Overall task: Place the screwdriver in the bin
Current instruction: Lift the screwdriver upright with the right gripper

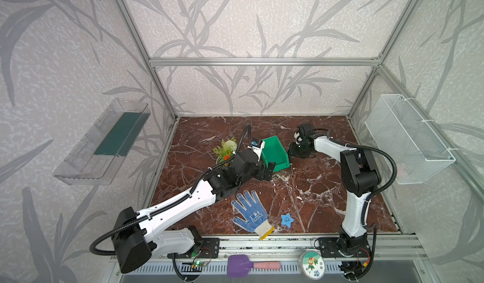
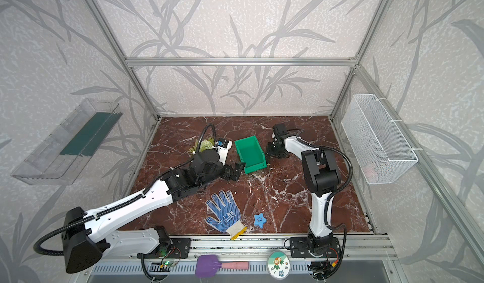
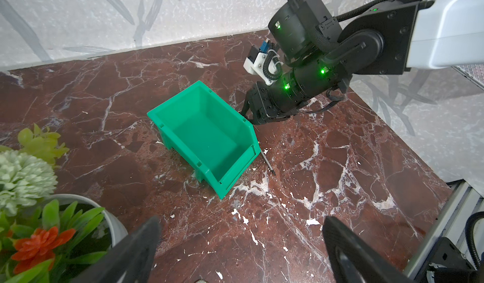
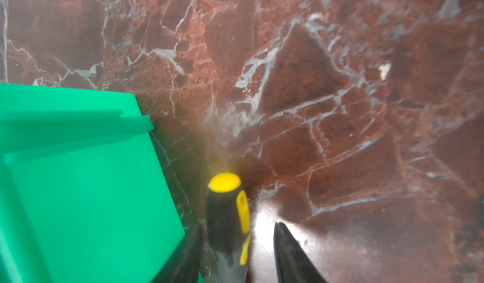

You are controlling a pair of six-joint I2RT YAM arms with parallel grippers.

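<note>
My right pincer point(image 4: 238, 225): apart, astride the screwdriver point(image 4: 227, 216) handle
My left pincer point(image 3: 242, 218): apart
The screwdriver: on desk point(image 4: 340, 85), just right of bin point(image 4: 78, 190)

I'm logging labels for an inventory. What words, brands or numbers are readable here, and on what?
No text reads clearly.
Glove: white logo on the back, too blurred to read.
Round disc: small characters under a cartoon, too small to read.
Bin, screwdriver: no markings seen.
</note>
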